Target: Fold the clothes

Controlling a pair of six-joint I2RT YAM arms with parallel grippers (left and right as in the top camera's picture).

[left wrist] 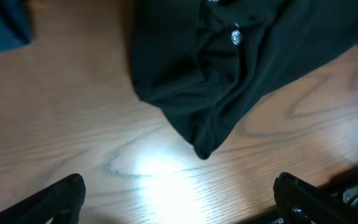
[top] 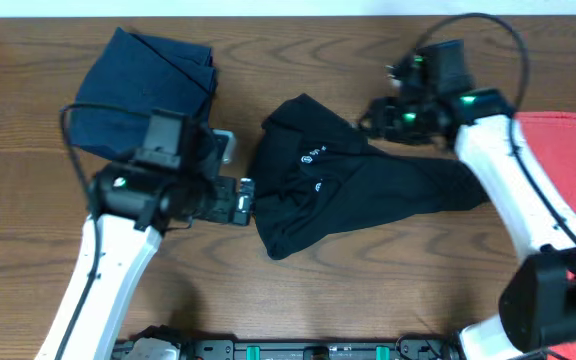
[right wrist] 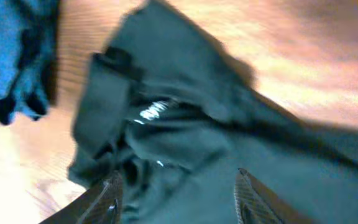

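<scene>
**Black T-shirt lies crumpled mid-table between two robot arms**

A dark brown wooden table (top: pixel 368 285) with a strong wavy grain fills the overhead view. A pale white strip (top: pixel 268 6) runs along its far edge and a black rail (top: pixel 308 350) along the near one; nothing more of the room shows. At the centre of the table lies the black T-shirt (top: pixel 338 190), bunched and creased, with small white print marks facing up and one long part trailing toward the right arm.

A navy garment (top: pixel 148 85) sits loosely folded in the far left corner, well apart from the black one. A coral-red garment (top: pixel 568 150) lies at the table's right edge, partly behind the right arm.

The left pincer (top: pixel 246 200) stands just beside the shirt's left edge. Its fingers (left wrist: pixel 61 199) are spread wide and hold nothing, with only bare wood and a bright patch of glare (left wrist: pixel 160 168) between them.

The right pincer (top: pixel 368 120) hangs over the shirt's far right edge. Its wrist view is blurred, but the fingers (right wrist: pixel 107 199) stand apart above the black cloth, and no fold is seen pinched between them.
</scene>
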